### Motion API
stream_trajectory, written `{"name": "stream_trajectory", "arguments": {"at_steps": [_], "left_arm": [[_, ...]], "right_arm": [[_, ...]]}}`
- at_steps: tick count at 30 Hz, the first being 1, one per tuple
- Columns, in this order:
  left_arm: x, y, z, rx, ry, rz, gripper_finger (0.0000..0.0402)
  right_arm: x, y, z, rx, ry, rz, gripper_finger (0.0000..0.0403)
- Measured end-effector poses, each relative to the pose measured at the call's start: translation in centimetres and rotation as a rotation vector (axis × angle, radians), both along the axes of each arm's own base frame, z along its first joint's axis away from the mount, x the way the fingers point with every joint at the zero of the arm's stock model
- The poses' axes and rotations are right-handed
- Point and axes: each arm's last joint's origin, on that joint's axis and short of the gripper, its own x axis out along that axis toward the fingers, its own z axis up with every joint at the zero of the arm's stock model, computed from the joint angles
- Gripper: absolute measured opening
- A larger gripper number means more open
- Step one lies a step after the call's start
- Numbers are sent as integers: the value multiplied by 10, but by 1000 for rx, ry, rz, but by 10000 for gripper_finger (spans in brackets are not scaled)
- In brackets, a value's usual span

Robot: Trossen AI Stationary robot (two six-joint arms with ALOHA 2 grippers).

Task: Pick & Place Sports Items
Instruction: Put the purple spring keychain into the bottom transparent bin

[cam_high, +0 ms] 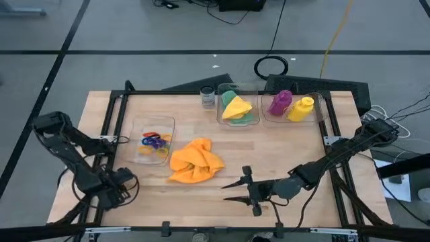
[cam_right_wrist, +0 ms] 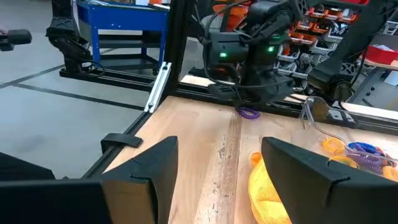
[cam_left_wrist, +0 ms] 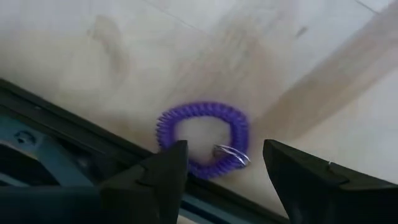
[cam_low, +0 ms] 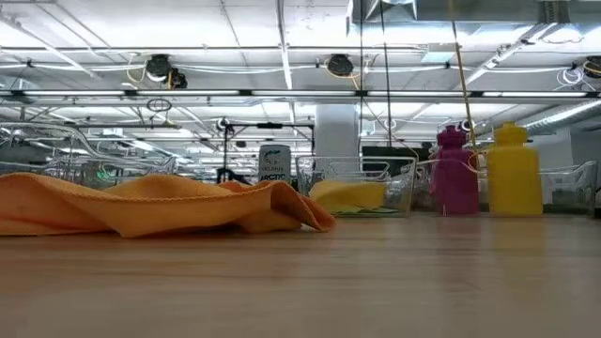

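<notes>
**One stray ring at the bench edge, the rest already sorted**

We start nearest the front. The right tool [cam_high: 232,190] rests low over the bare bench [cam_high: 302,148], its two fingers spread apart and gripping nothing; we judge it parked there to keep clear of the other arm's work. At the front left corner, the left tool [cam_left_wrist: 221,174] hangs over a purple coil ring [cam_left_wrist: 202,138] that lies flat on the wood, right against the dark frame rail. Its fingers stand part open on either side of the ring without touching it, which reads to us as lining up for a pick.

Further in, the orange cloth [cam_high: 195,160] lies crumpled mid-bench, not in any box. Just to its left a clear box [cam_high: 138,128] holds the other coloured rings [cam_high: 154,142], so we take that as the stray ring's home.

At the far edge, a second clear box [cam_high: 220,115] holds the yellow cloth [cam_high: 236,107] over a green cloth [cam_high: 248,118], and a third clear box [cam_high: 321,111] holds the purple bottle [cam_high: 280,102] and yellow bottle [cam_high: 301,109]. A small drink can [cam_high: 207,97] stands beside them.
</notes>
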Motion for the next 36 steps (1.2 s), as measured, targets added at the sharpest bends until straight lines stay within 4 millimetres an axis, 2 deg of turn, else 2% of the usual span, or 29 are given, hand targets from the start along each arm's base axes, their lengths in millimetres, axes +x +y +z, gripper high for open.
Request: {"name": "stream_trajectory", "arguments": {"at_steps": [14,18,24,27,30,36], "left_arm": [[0,0,-15,-105,-9,-10,175],[1,1,-16,-115,13,-4,131],[4,0,-16,-158,18,-64,10],[8,-3,-14,-187,0,-99,13],[17,-11,-3,-209,-69,-163,10],[40,-28,39,-195,-258,-261,6]], "right_arm": [[0,0,0,0,0,0,169],[1,-1,0,3,0,-4,169],[3,-5,0,40,7,-21,169],[4,-6,0,46,9,-23,169],[4,-6,0,33,7,-22,169],[4,-6,0,26,6,-21,169]]}}
